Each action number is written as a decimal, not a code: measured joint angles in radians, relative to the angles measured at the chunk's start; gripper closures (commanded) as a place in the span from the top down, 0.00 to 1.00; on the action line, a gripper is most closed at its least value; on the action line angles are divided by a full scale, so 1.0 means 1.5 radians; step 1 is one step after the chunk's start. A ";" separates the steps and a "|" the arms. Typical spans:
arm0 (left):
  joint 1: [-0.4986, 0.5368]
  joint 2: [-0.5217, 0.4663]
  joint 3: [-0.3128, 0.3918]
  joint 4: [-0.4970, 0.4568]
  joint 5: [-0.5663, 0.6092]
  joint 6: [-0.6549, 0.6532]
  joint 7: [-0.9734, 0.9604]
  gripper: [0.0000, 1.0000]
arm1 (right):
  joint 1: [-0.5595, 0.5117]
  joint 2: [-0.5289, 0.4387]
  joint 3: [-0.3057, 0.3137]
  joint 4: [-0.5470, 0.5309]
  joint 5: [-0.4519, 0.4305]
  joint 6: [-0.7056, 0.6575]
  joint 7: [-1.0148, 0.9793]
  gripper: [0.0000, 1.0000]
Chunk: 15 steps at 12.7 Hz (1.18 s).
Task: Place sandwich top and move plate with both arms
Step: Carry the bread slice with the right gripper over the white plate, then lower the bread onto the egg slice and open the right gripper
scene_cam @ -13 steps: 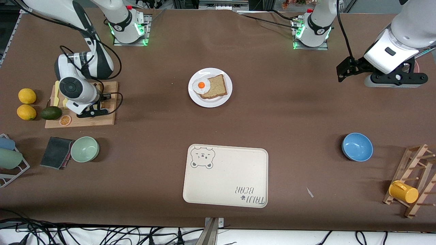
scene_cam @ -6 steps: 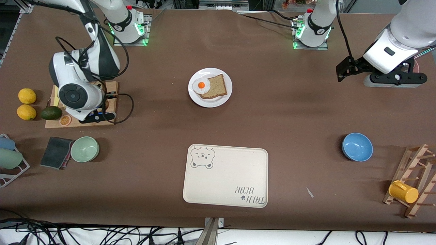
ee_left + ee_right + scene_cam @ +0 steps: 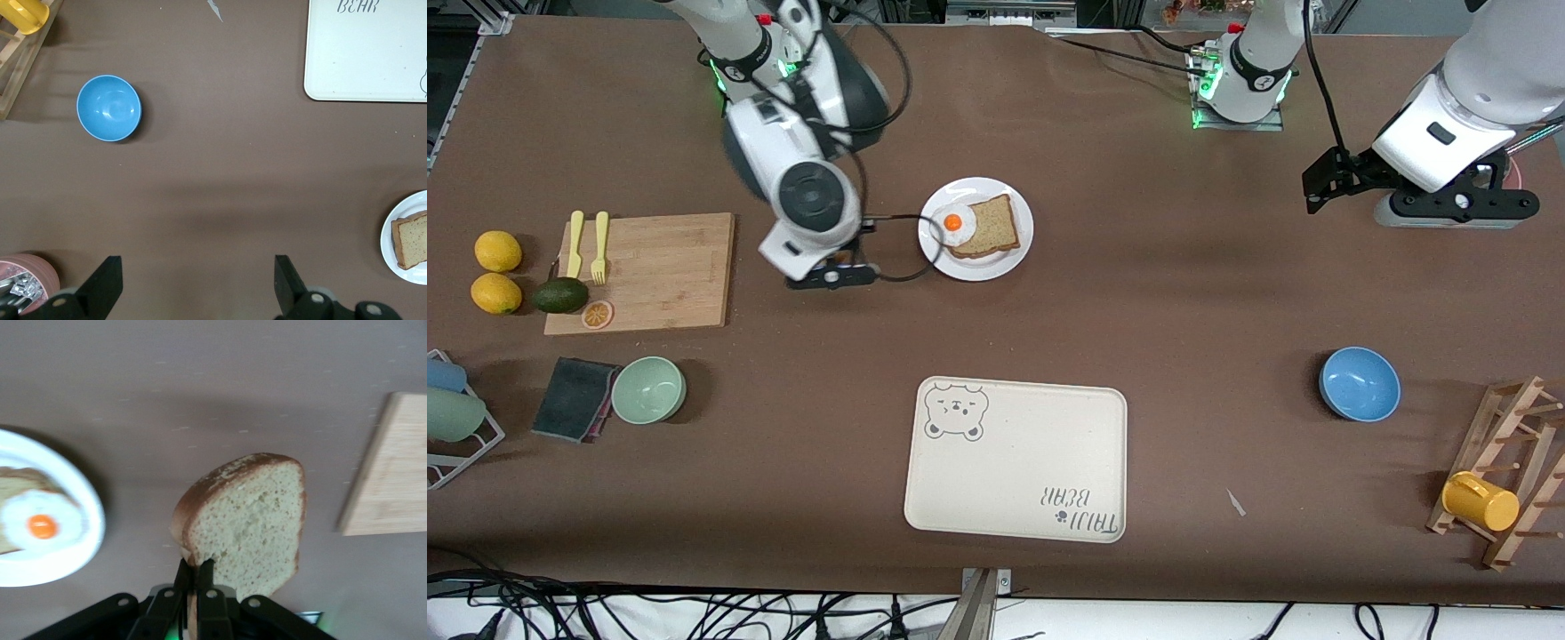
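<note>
The right gripper (image 3: 195,577) has its jaws pinched tight on the edge of the sandwich top (image 3: 248,520), which hangs in the air over bare table (image 3: 1183,311) between the wooden cutting board (image 3: 663,267) and the plate (image 3: 1016,253). The plate sits near the middle of the table and carries a second bread slice (image 3: 987,227) with a fried egg (image 3: 951,224) overlapping its edge. The cream bear-printed tray (image 3: 1014,462) lies nearer the front camera than the plate. The left gripper (image 3: 193,287) waits with jaws spread wide and empty over the left arm's end of the table, the blue bowl (image 3: 1359,383) lying nearer the front camera.
</note>
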 measured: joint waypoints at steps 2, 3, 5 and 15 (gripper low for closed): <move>0.000 0.000 0.000 0.000 0.000 0.000 0.000 1.00 | 0.063 0.048 0.000 0.050 0.024 0.002 0.065 0.00; 0.000 0.000 0.000 0.000 0.000 0.000 0.000 1.00 | 0.089 0.076 0.000 0.073 0.031 0.006 0.091 0.00; 0.000 0.000 -0.001 0.000 0.000 -0.002 0.000 1.00 | 0.129 0.132 0.000 0.114 0.035 0.019 0.121 0.00; -0.004 0.000 -0.004 0.000 0.000 -0.014 0.000 1.00 | 0.216 0.240 0.000 0.197 0.036 0.098 0.129 1.00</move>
